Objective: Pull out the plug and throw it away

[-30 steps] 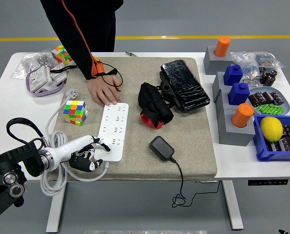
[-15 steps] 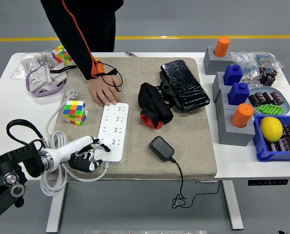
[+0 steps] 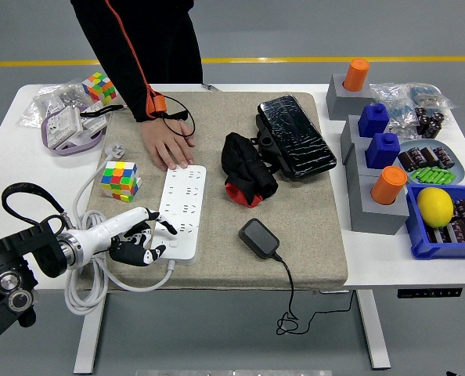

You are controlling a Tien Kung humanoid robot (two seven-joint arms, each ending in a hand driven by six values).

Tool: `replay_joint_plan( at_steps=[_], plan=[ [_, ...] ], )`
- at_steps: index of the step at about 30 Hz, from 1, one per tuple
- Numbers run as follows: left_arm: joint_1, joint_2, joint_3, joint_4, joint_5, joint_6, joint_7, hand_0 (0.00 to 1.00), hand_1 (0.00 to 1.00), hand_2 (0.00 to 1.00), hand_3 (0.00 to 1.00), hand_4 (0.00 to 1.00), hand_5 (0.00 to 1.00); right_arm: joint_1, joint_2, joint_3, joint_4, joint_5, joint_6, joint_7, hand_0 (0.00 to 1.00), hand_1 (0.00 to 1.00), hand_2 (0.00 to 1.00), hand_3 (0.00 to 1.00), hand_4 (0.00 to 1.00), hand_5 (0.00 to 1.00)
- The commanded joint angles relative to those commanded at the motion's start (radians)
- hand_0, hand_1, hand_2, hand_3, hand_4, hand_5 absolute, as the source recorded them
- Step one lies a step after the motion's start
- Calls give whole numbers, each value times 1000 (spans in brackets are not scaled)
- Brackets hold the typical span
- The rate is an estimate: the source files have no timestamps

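Note:
A white power strip lies on the beige mat, and none of its sockets that show holds a plug. A black adapter plug rests on the mat to the strip's right, its black cable trailing over the table's near edge. My left hand hovers at the strip's near left corner, fingers loosely curled and holding nothing, one fingertip over the strip's edge. A person's hand presses flat on the strip's far end. My right hand is out of view.
The strip's thick white cord coils at the near left. A colour cube stands left of the strip. A black and red cloth bundle and a black case lie mid-mat. Grey blocks and a blue bin fill the right.
My left hand has risen a little. The person's body has shifted a little; the hand stays on the strip.

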Motion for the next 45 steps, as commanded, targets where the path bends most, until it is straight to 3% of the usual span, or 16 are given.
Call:
replay_joint_plan(
  at_steps=[2,8,9,14,15,20,21,26,27,32,33,39,40,45],
  plan=[
    [0,-1,-7,-5,0,7,-15,43,38,112,688,527,2,1,1,2,0,-1,0,0,633,674,681,595,993,451],
    [0,-11,-24,-1,44,80,-135,43,38,113,682,529,2,0,2,5,-1,-1,0,0,633,674,680,595,992,452],
    [0,-13,-29,0,50,91,-152,75,47,125,676,567,2,0,2,5,-1,-1,0,0,635,674,681,595,992,452],
    [-5,-31,-81,17,71,125,-201,75,47,125,676,567,2,-1,3,5,-1,0,0,0,635,674,681,595,992,452],
    [-8,-35,-92,22,68,123,-203,203,170,275,699,745,262,-1,3,4,-1,0,0,0,634,674,681,595,992,452],
    [-23,-47,-115,49,84,132,-222,203,170,275,699,745,262,-1,4,4,-1,-1,0,0,634,674,681,595,992,452],
    [-27,-50,-118,55,87,132,-221,432,599,600,822,894,435,0,3,5,-1,0,0,0,634,675,681,595,992,452],
    [-36,-56,-119,86,106,136,-220,432,599,600,822,894,435,2,3,8,-2,-1,0,0,634,675,681,595,992,452],
    [-36,-57,-120,92,112,132,-212,694,821,786,856,998,614,2,3,8,-2,-1,0,0,634,674,681,596,992,452],
    [-30,-59,-126,115,131,121,-196,694,821,786,856,998,614,1,3,7,-3,-1,0,1,634,674,681,596,992,452],
    [-29,-59,-127,120,136,118,-195,937,998,992,998,998,713,1,3,6,-3,-1,0,1,634,674,681,596,992,452],
    [-29,-61,-132,135,120,99,-157,937,998,992,998,998,713,4,2,-2,-2,2,0,1,634,674,681,596,992,452],
    [-29,-62,-134,134,117,106,-160,998,998,998,998,998,916,5,1,-5,-2,4,0,1,634,675,680,595,992,452],
    [-30,-60,-133,127,104,147,-224,998,998,998,998,998,916,7,1,-7,-2,6,0,0,634,675,680,595,992,452]
  ],
)
